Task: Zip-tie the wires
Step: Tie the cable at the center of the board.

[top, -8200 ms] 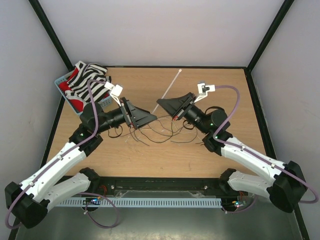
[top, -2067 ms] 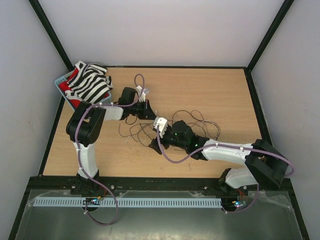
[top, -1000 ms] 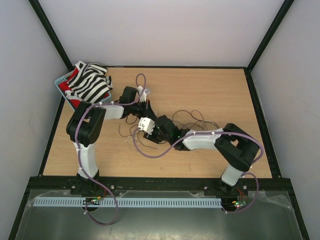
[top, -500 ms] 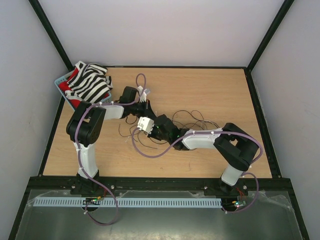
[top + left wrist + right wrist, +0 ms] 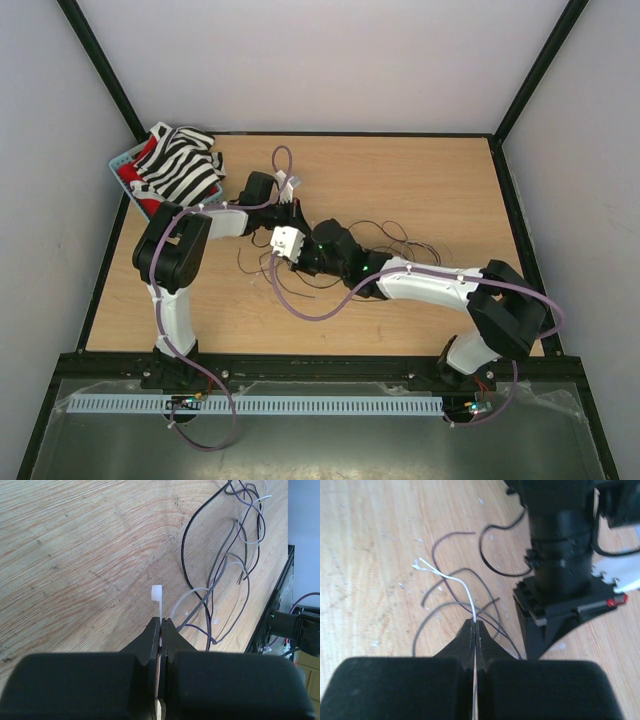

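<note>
We see right arm (image 5: pixel 430 285) stretched low leftward, right claw (image 5: pixel 474 622), open second ago, now clamping pale thin strand (image 5: pixel 463 584) of tangled dark wires (image 5: pixel 183 550); left claw (image 5: pixel 161 622) pinching white plastic zip tie (image 5: pixel 157 593).

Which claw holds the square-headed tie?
The left gripper: the zip tie pokes out of it, while the right gripper pinches a thin pale wire.

Soft, even light is falling from overhead and leaving only faint shadows on the worktop (image 5: pixel 420 180), whose grain is showing crisp ahead of the left hand (image 5: pixel 161 622), while everything beyond the right hand (image 5: pixel 474 625) is looking hazy and washed-out.
</note>
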